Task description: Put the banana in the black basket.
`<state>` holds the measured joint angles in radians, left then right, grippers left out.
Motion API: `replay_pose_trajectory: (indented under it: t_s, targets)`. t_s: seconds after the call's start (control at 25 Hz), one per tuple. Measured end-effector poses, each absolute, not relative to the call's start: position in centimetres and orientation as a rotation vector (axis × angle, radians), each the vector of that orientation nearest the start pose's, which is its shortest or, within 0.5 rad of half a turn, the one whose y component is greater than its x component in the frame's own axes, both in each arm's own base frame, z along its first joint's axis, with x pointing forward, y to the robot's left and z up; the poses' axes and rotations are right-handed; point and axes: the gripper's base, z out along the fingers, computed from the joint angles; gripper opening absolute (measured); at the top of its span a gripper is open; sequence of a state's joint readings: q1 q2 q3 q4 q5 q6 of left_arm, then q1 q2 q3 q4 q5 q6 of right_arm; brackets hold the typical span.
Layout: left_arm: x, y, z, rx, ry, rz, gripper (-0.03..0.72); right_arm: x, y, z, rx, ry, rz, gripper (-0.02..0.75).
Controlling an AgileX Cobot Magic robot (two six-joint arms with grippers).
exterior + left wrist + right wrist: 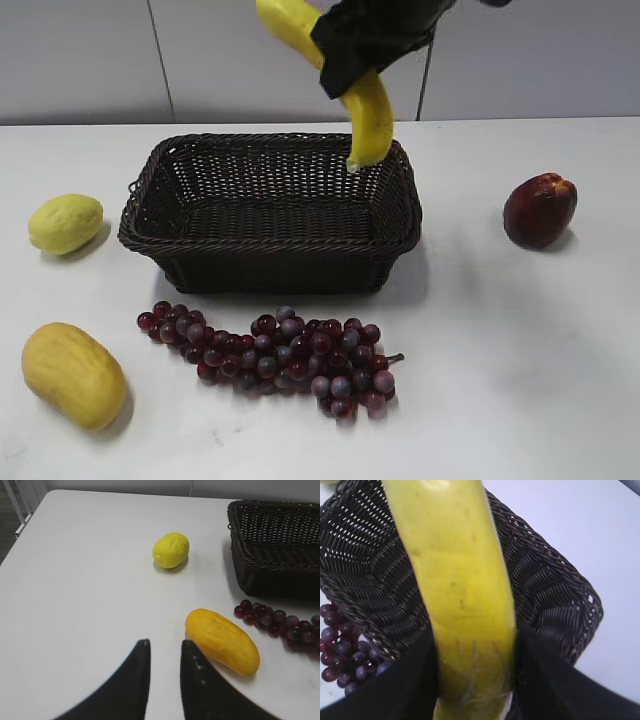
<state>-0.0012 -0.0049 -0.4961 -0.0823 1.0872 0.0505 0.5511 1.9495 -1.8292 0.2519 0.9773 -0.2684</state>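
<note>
The white counter [520,380] carries everything. The black basket [180,245] sits at its centre, empty, with the grapes [275,355] at its 6 o'clock, the mango [72,375] at 8, the lemon [65,222] at 9 and a dark red fruit [540,208] at 3. The banana [372,120] hangs tilted above the basket's 1 o'clock corner, clamped mid-length in the right tool [475,675], its lower tip near the rim. The best move is probably to shift toward the basket's centre, lower until the tip nears the weave, then release. The left tool [162,672], empty and slightly parted, hovers over bare counter.
</note>
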Motion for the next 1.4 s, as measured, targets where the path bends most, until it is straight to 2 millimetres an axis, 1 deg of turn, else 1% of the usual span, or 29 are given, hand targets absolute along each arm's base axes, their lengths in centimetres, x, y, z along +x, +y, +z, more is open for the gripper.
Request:
replay_pose_trajectory:
  t_s: [0.12,0.28,0.44,0.48,0.56,0.6,0.64,0.72,0.84,0.96,1.08,1.16,1.28,1.4]
  targets:
    - [-0.6,-0.7,27.4,0.059,2.067,-0.069,0.202,37.5,25.7,28.4,-0.938,2.436,0.422,0.349]
    - [-0.6,-0.7,27.4,0.059,2.067,-0.069,0.202,38.6,26.3,25.1,-0.944,2.482,0.402,0.349]
    - [-0.6,-0.7,27.4,0.059,2.067,-0.069,0.202,39.1,26.6,23.3,-0.95,2.511,0.39,0.361]
    - [-0.6,-0.7,27.4,0.059,2.067,-0.069,0.202,39.2,26.6,23.0,-0.95,2.514,0.388,0.383]
    - [-0.6,-0.7,27.4,0.059,2.067,-0.069,0.202,39.3,26.7,22.7,-0.951,2.516,0.385,0.462]
    - [-0.6,-0.7,27.4,0.059,2.067,-0.069,0.202,39.4,26.7,22.7,-0.948,2.513,0.385,0.514]
    - [-0.6,-0.7,27.4,0.059,2.067,-0.069,0.202,39.4,26.7,22.7,-0.947,2.508,0.382,0.56]
    - [-0.6,-0.7,27.4,0.059,2.067,-0.069,0.202,39.5,26.7,22.8,-0.949,2.5,0.373,0.609]
    - [-0.6,-0.7,27.4,0.059,2.067,-0.069,0.202,39.5,26.6,22.8,-0.959,2.502,0.358,0.631]
    - [-0.6,-0.7,27.4,0.059,2.067,-0.069,0.202,39.3,26.4,23.3,-0.988,2.525,0.344,0.635]
    - [-0.6,-0.7,27.4,0.059,2.067,-0.069,0.202,38.7,26.1,25.1,-1.029,2.553,0.33,0.635]
    - [-0.6,-0.7,27.4,0.059,2.067,-0.069,0.202,38.2,25.7,26.8,-1.036,2.566,0.32,0.633]
    - [-0.6,-0.7,27.4,0.059,2.067,-0.069,0.202,37.2,24.7,28.9,-1.025,2.596,0.266,0.633]
    - [-0.6,-0.7,27.4,0.059,2.067,-0.069,0.202,36.7,23.7,30.9,-0.963,2.588,0.189,0.632]
